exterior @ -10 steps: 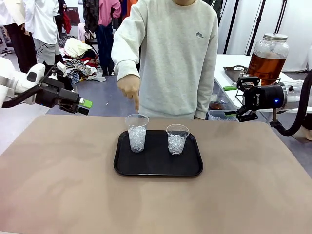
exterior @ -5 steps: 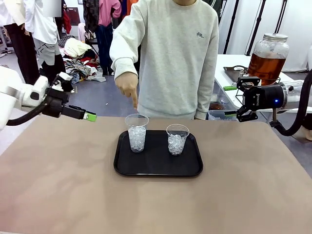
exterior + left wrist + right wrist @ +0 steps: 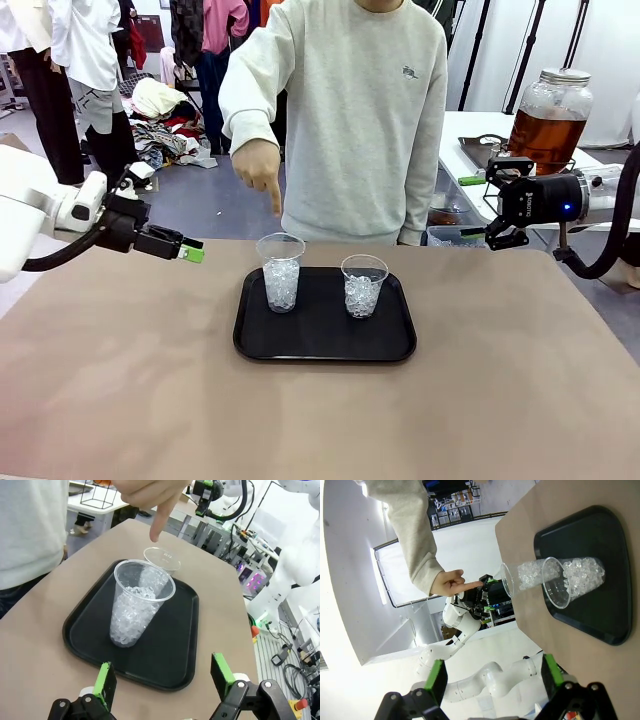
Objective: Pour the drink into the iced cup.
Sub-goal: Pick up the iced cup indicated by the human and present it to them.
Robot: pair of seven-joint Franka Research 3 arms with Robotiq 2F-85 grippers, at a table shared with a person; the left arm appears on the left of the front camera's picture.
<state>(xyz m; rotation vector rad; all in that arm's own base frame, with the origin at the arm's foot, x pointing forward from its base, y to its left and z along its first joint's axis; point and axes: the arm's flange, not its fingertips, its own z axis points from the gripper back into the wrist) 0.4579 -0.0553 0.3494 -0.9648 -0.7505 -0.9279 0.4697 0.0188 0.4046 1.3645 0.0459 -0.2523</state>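
Front view: two ice-filled cups [image 3: 281, 272] [image 3: 363, 287], amber drink [image 3: 545, 140] in jar [image 3: 562, 100]

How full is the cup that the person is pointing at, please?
Mostly full of ice, with no drink in it: the cup stands upright on the black tray, and its contents look clear and colourless.

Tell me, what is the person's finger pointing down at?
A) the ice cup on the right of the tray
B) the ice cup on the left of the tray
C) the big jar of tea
B: the person's pointing hand hangs just above the left ice-filled cup on the black tray, and the other cup stands apart.
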